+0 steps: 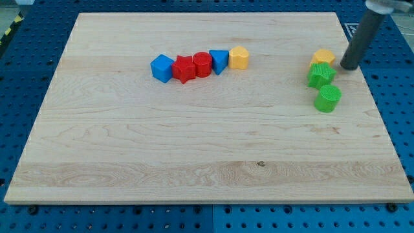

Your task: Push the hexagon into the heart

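Observation:
A yellow block that looks like the hexagon (323,57) sits near the board's right edge, touching a green star (321,75) just below it. A second yellow block, rounded like a heart (239,57), ends a row of blocks at the upper middle, far to the hexagon's left. My tip (347,67) stands just right of the hexagon, a small gap apart, with the dark rod slanting up to the view's top right.
The row left of the heart holds a blue triangle (219,61), a red cylinder (202,65), a red star (184,68) and a blue cube (162,68). A green cylinder (328,98) sits below the green star. The wooden board (194,155) lies on a blue perforated table.

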Action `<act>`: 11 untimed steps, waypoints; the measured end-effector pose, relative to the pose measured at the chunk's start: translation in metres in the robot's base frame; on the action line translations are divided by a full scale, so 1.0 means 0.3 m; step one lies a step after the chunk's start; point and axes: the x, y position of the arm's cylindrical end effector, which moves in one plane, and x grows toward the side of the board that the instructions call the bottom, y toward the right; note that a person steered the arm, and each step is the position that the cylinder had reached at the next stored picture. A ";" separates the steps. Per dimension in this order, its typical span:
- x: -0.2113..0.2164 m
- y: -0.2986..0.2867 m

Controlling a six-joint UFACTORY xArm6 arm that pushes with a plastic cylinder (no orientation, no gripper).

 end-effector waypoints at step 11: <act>-0.196 -0.515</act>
